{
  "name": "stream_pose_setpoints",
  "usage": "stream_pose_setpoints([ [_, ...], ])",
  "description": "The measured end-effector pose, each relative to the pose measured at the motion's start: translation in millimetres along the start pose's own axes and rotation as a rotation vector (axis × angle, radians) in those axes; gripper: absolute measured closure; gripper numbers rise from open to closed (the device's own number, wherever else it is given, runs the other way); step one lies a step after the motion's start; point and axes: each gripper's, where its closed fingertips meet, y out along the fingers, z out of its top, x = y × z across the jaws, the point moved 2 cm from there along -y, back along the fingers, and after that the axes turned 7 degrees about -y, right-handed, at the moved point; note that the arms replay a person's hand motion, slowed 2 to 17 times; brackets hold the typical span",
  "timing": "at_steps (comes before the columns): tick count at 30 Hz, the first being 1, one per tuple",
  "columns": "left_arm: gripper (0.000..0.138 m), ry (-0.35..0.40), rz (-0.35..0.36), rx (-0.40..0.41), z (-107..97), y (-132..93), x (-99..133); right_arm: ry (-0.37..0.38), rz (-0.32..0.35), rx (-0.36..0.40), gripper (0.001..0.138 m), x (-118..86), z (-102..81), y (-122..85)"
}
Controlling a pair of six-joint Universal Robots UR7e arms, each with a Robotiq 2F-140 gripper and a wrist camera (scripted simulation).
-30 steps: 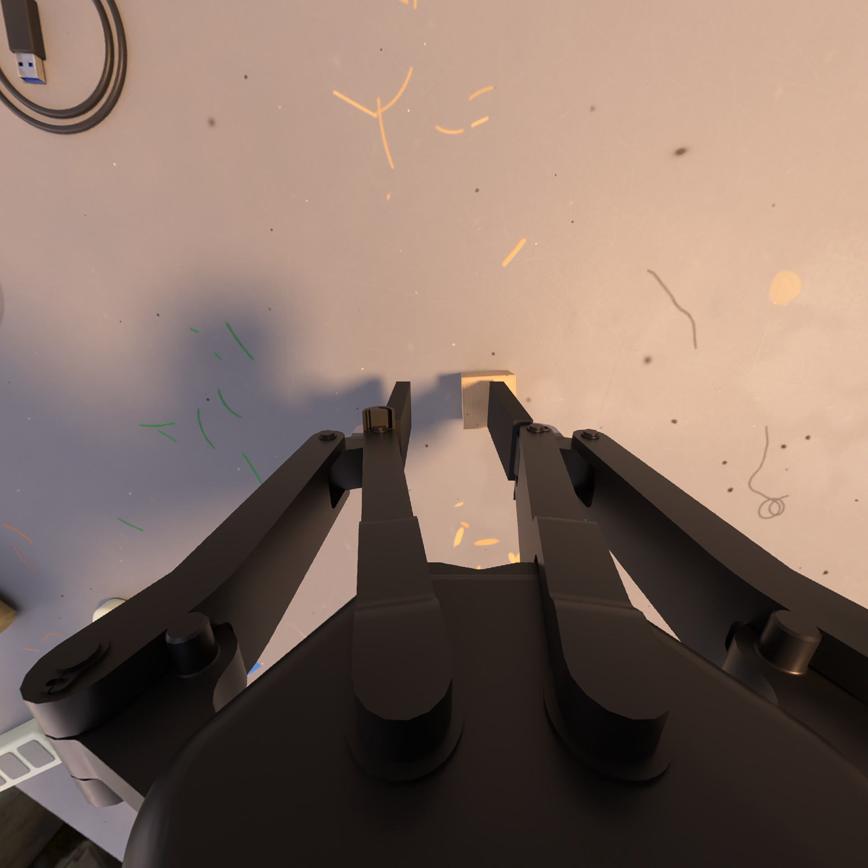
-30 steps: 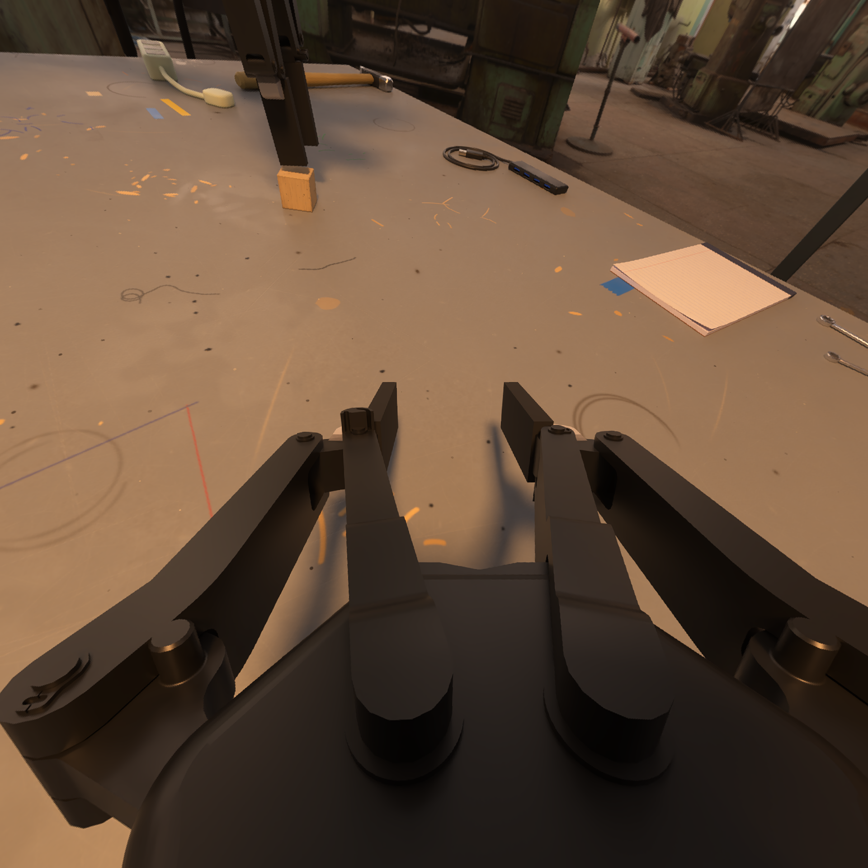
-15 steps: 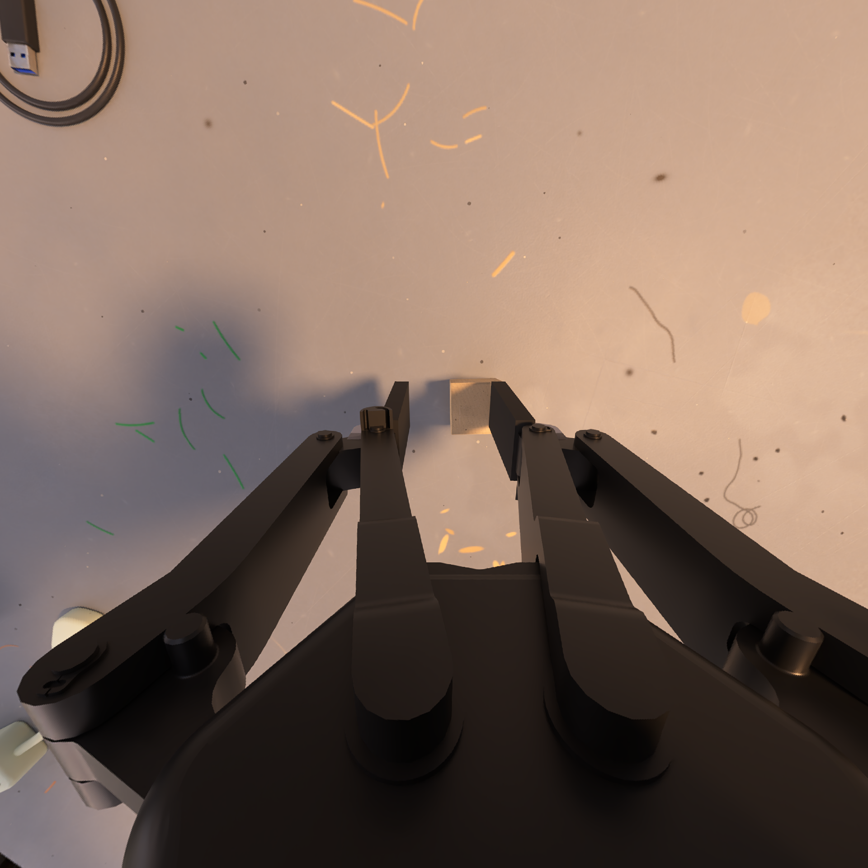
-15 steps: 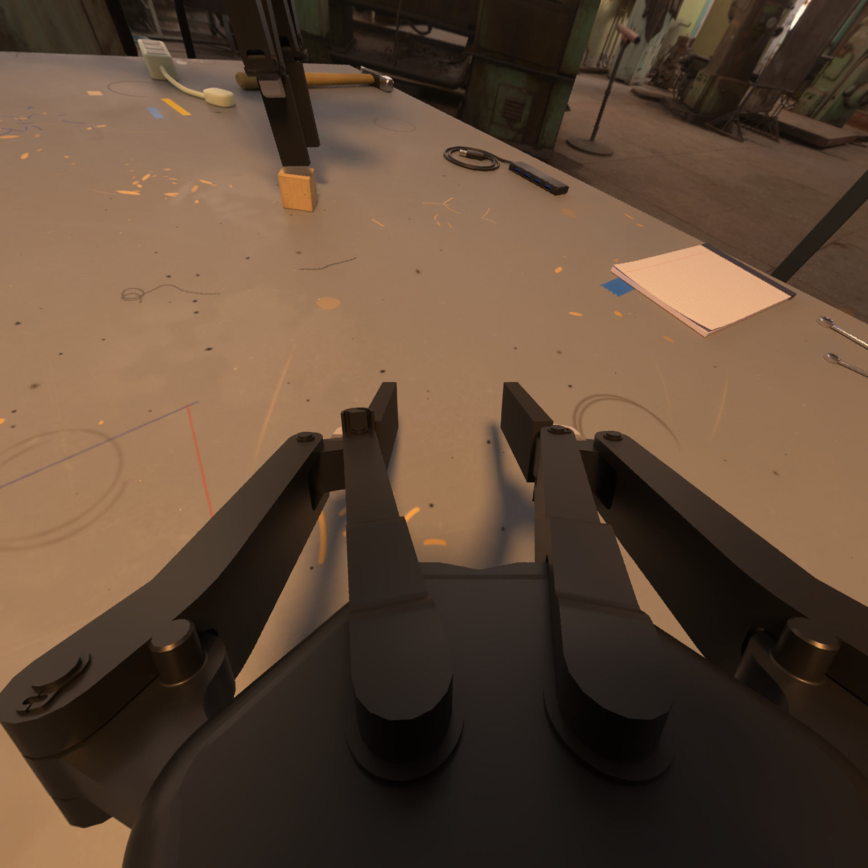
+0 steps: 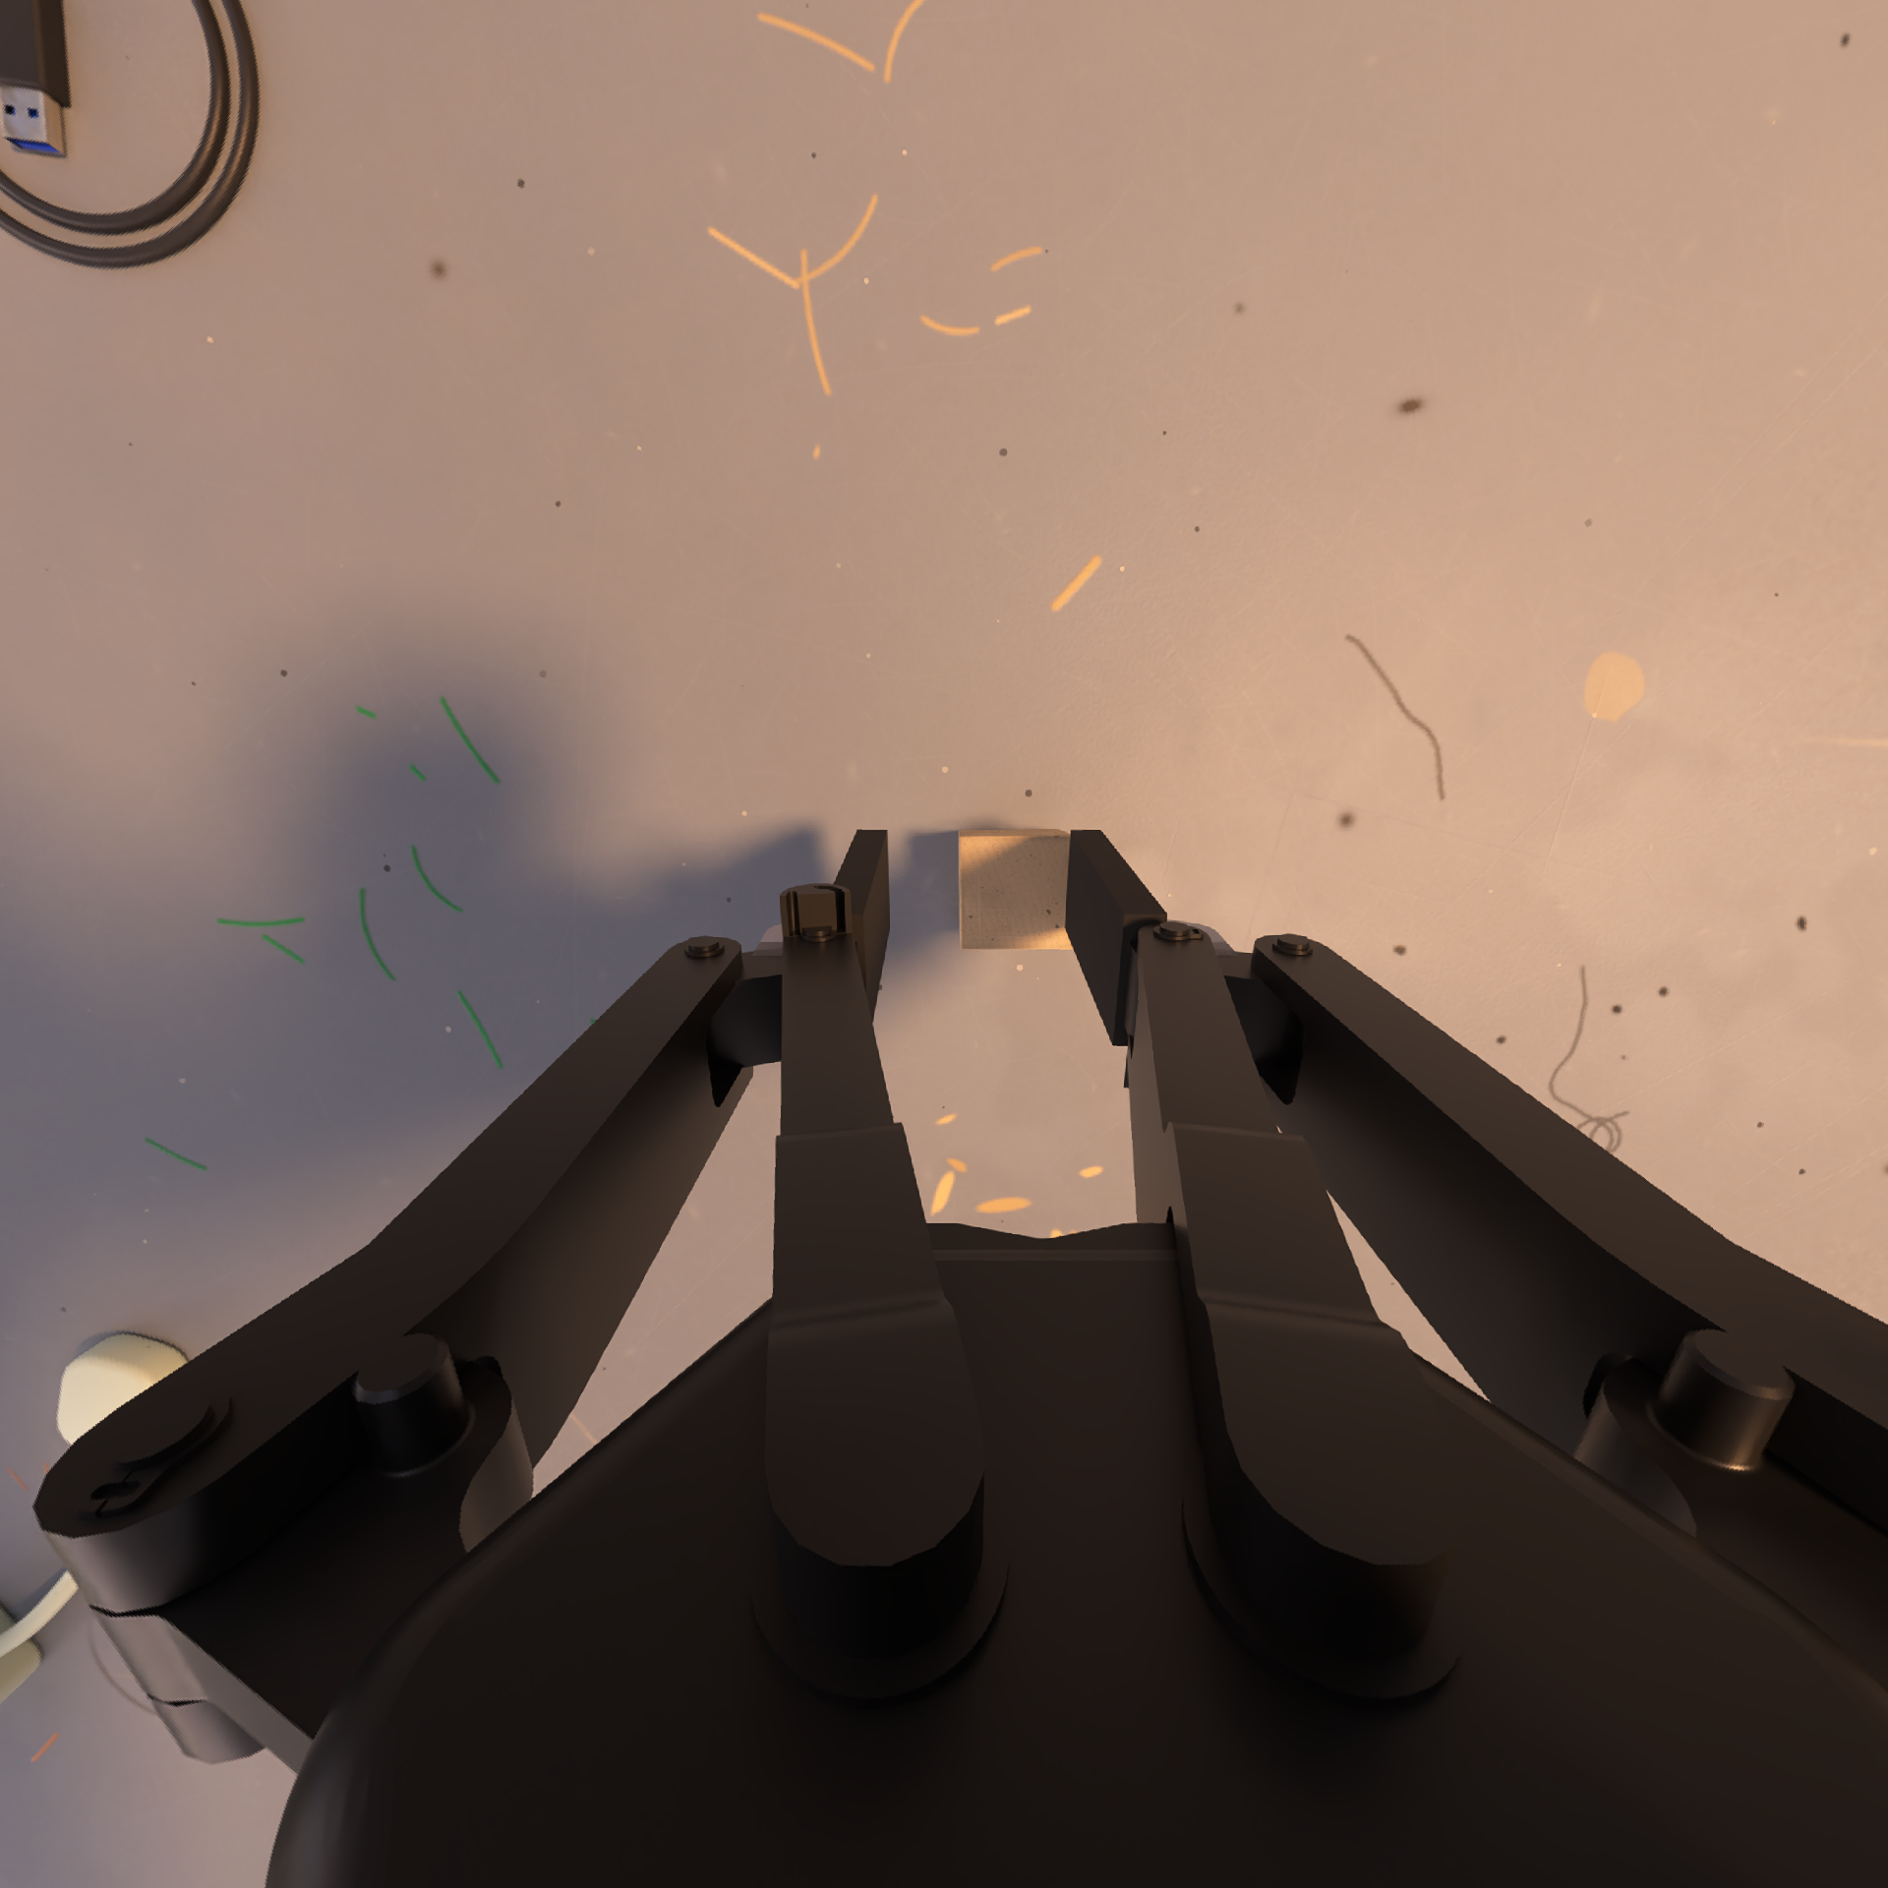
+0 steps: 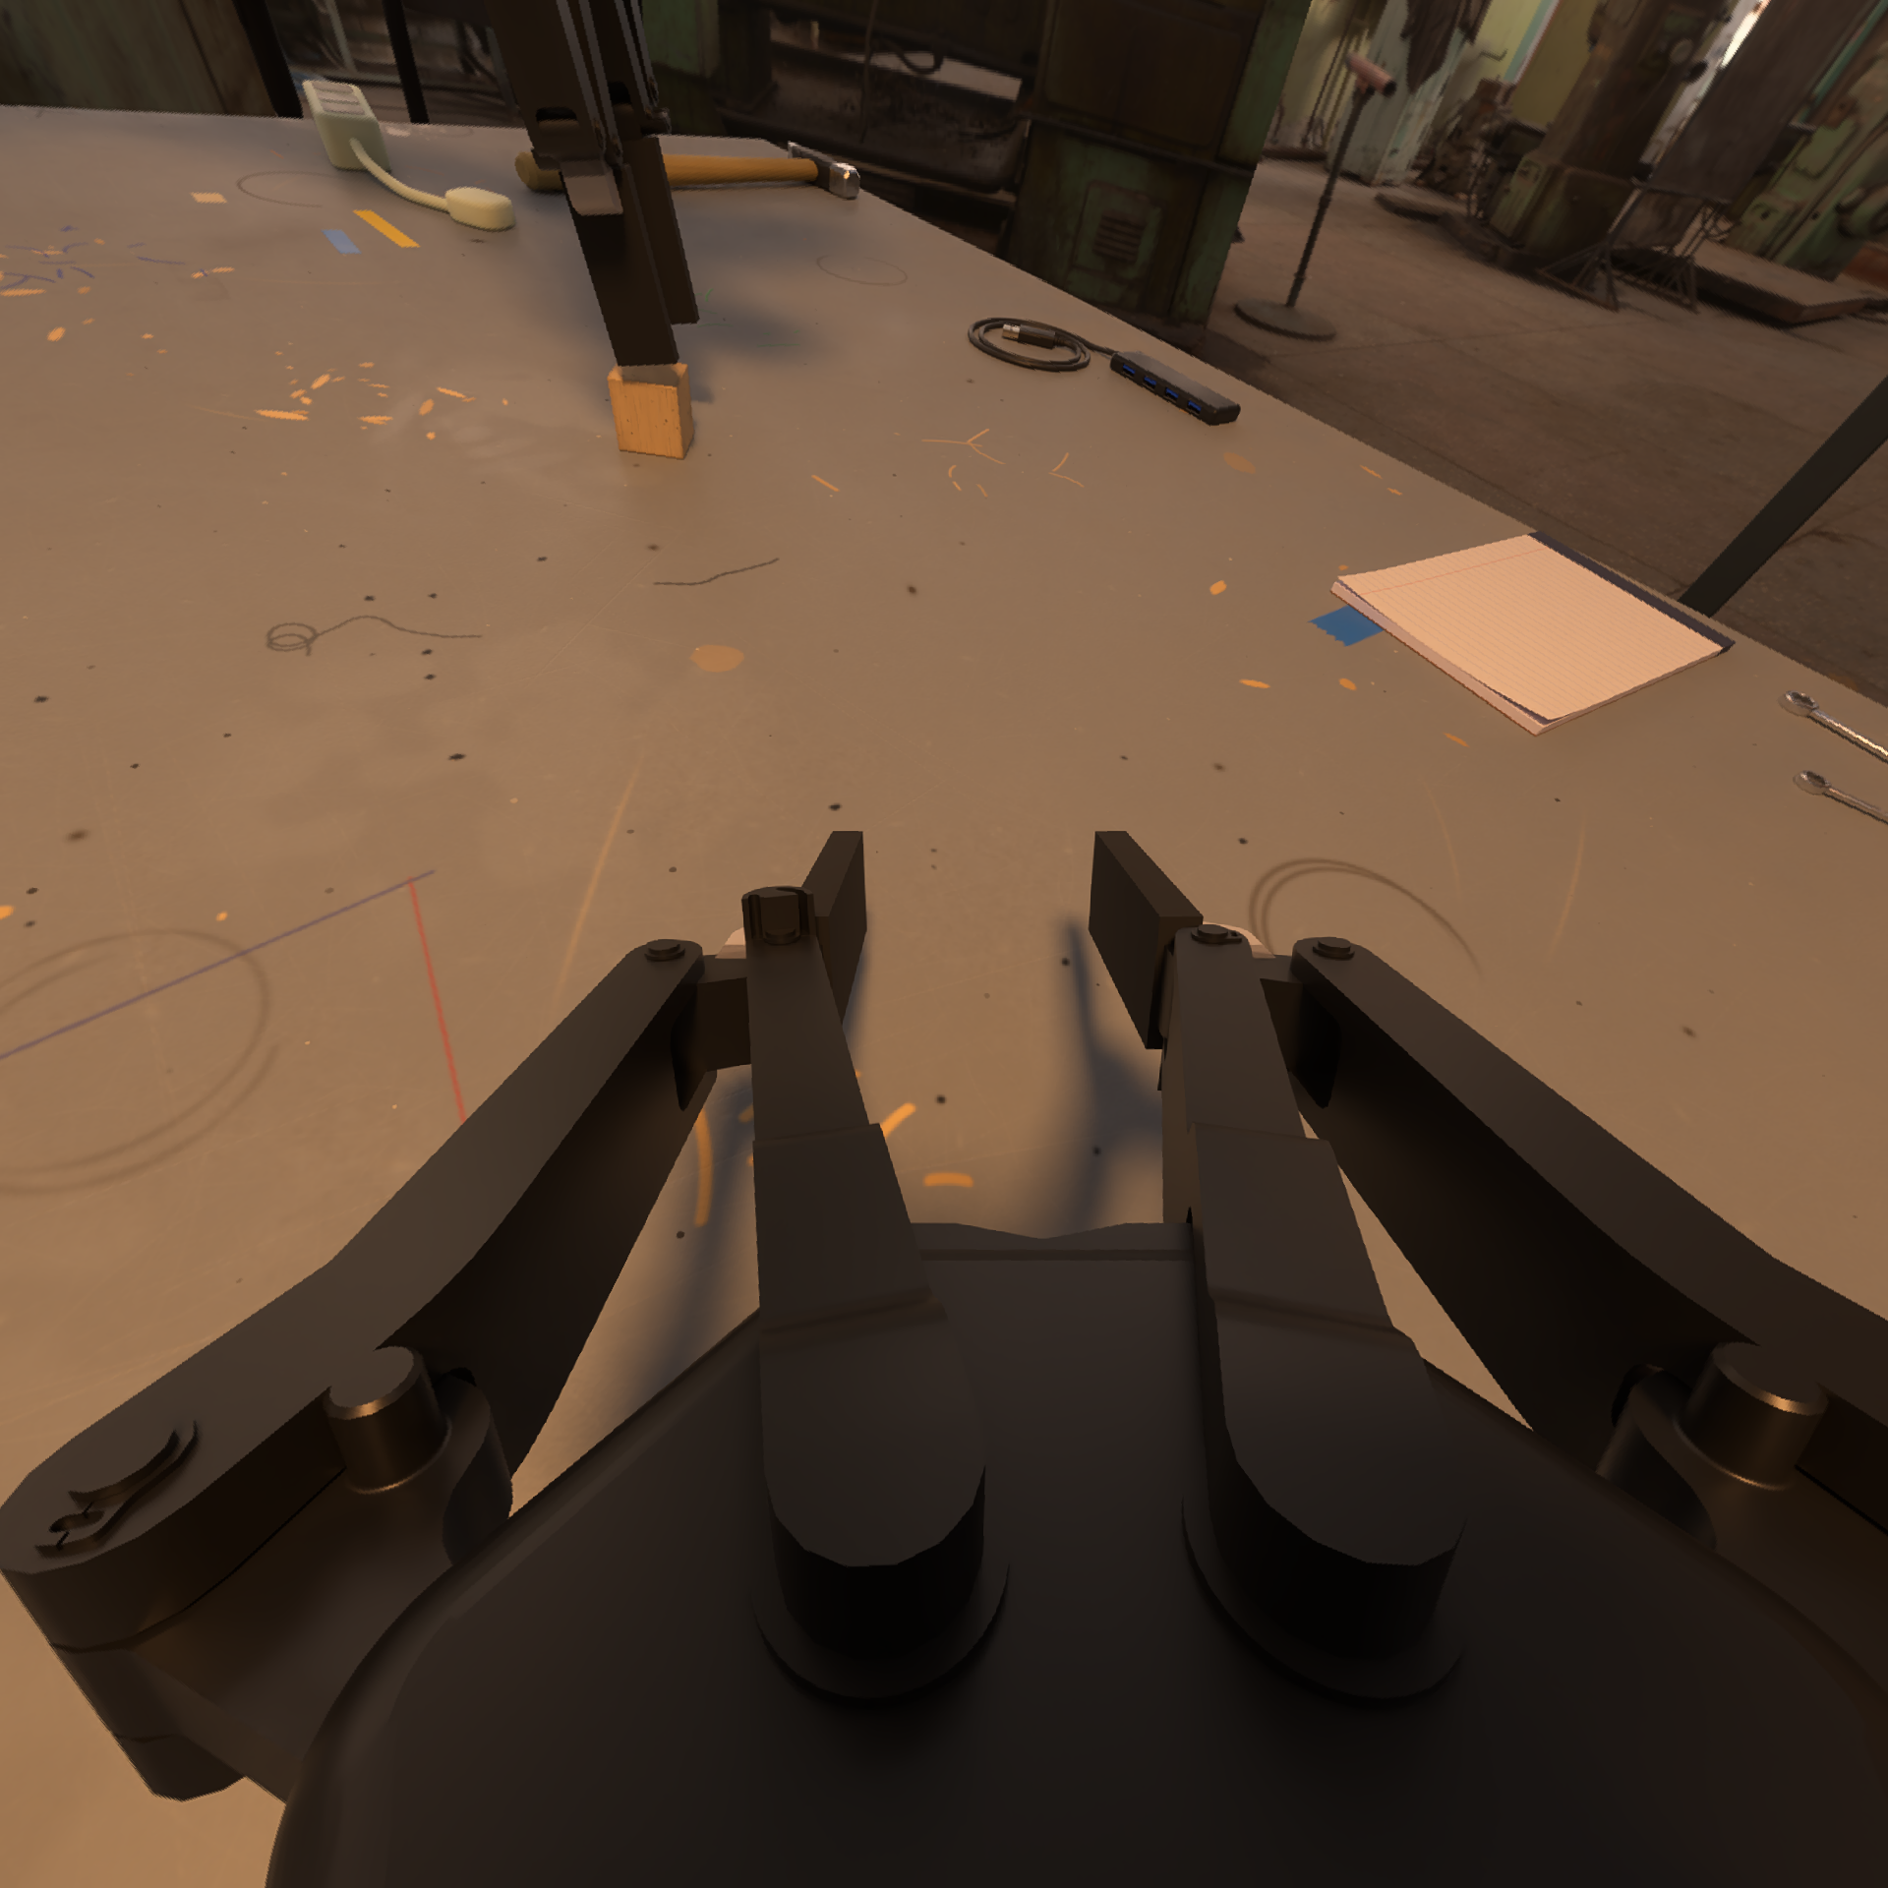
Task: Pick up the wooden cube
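Observation:
The wooden cube (image 5: 1011, 889) stands on the grey table (image 5: 1328, 409). In the left wrist view it sits between the tips of my open left gripper (image 5: 979, 884), against the right finger (image 5: 1108, 919) and with a gap to the left finger (image 5: 868, 889). In the right wrist view the cube (image 6: 651, 411) is at the far left, with the left gripper (image 6: 644, 342) coming down on it from above. My right gripper (image 6: 978, 889) is open and empty, low over the table and far from the cube.
A coiled USB cable (image 5: 133, 143) lies at the far edge of the table, joined to a hub (image 6: 1175, 386). A hammer (image 6: 715, 169), a cream power strip (image 6: 342, 123) and its plug (image 5: 118, 1374) lie behind the cube. A notepad (image 6: 1532, 633) and wrenches (image 6: 1839, 730) lie right.
My left gripper has shifted sideways, so the cube now shows between its fingertips instead of partly hidden behind the right one. The cube and the right gripper have not moved.

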Motion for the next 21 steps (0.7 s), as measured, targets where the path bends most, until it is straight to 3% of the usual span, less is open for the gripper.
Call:
stream_pose_setpoints([
  [21,0.089,-0.001,0.006,0.002,-3.5,6.9,5.8,-0.007,0.003,0.000,0.080,-2.0,0.6,0.1],
])
